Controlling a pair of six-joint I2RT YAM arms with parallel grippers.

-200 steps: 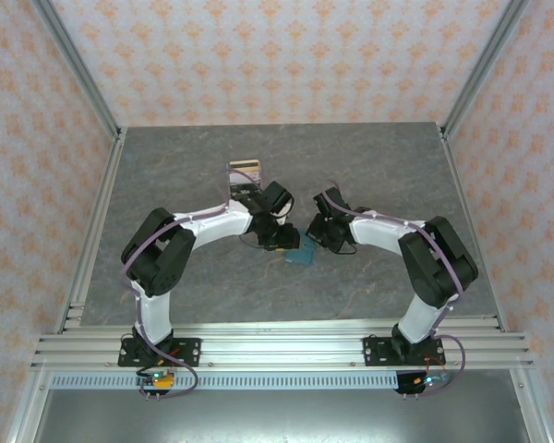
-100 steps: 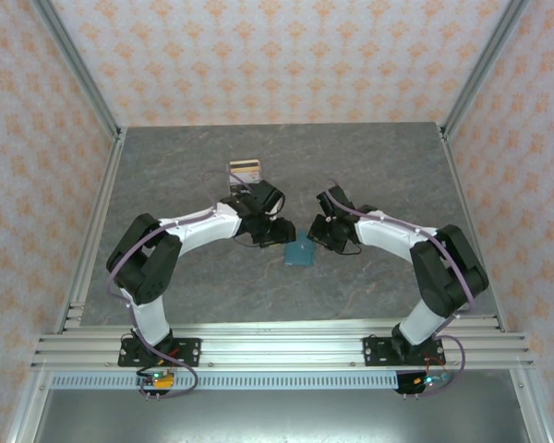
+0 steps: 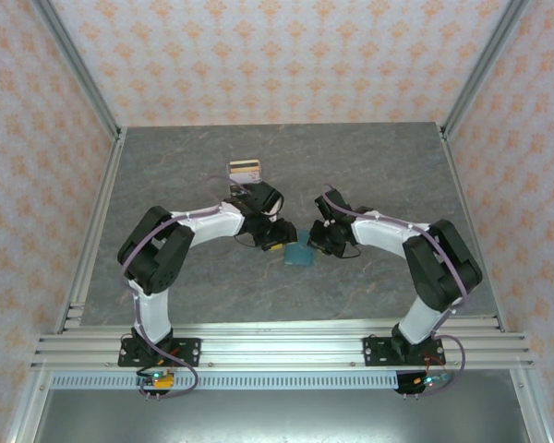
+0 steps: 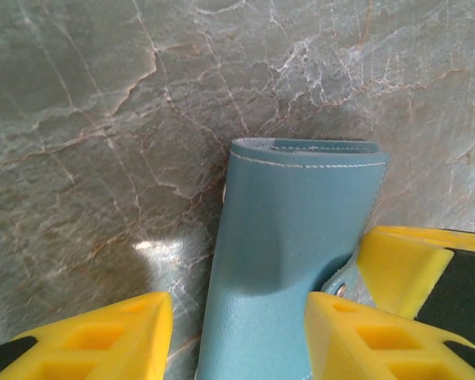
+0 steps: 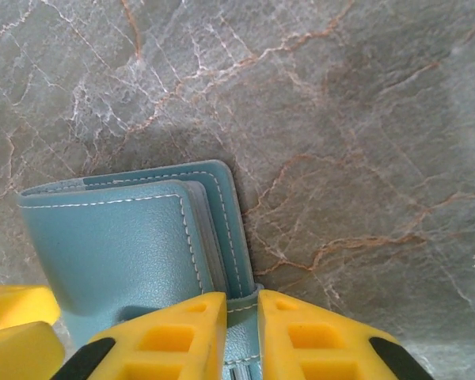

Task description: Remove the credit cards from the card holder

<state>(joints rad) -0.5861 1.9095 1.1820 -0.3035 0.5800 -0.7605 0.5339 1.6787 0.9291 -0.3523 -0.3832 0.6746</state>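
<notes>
Right gripper was pinching the holder's edge — holding it steady, I'd guess. Left gripper had its fingers spread either side of it — probably to pry it open.

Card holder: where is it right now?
In the top view, the card holder lies mid-table, between the left pincer and the right pincer. The cards lie farther back, to the left.
</notes>
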